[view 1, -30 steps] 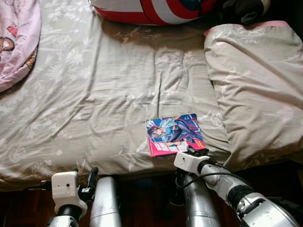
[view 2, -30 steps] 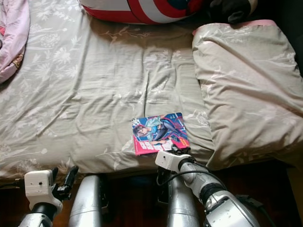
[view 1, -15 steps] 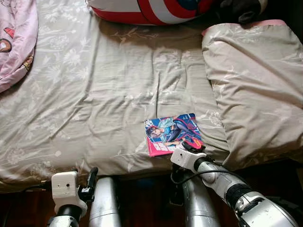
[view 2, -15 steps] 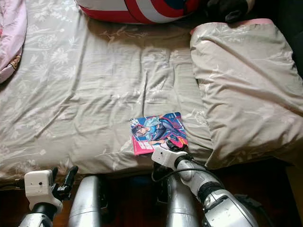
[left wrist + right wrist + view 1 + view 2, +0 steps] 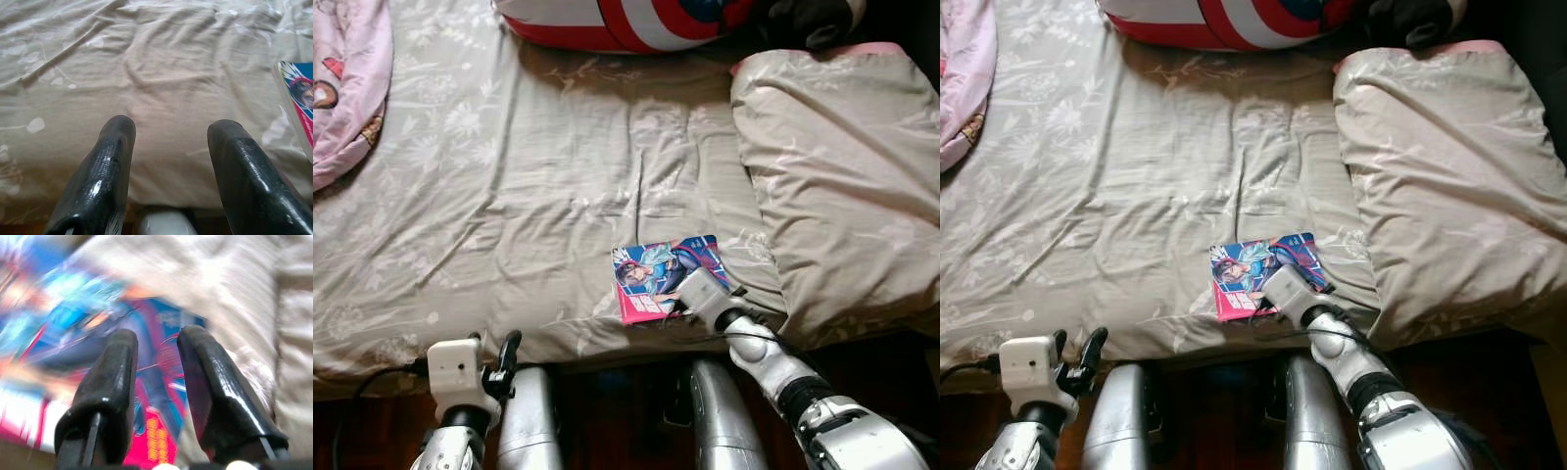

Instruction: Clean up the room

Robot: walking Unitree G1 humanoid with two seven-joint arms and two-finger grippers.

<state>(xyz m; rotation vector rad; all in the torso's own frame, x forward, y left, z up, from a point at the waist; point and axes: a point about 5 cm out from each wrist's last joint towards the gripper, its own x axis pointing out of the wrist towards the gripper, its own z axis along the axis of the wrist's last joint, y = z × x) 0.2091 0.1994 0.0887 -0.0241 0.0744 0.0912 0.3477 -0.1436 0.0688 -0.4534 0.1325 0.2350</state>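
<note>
- Right gripper point(image 5: 157, 340) hangs over the glossy blue-and-pink comic book point(image 5: 656, 272) near the beige floral bedsheet's point(image 5: 529, 196) near edge, fingers slightly apart.
- Left gripper point(image 5: 168, 129) idles spread wide, near-left.

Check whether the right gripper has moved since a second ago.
Yes. The right gripper has advanced from the bed's near edge out over the comic book, which stays put beside the pillow.

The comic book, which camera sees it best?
The left eye view: the comic book lies whole on the bed, the right tool over its corner. The right eye view matches. The right wrist view is blurry; the left wrist catches an edge.
</note>
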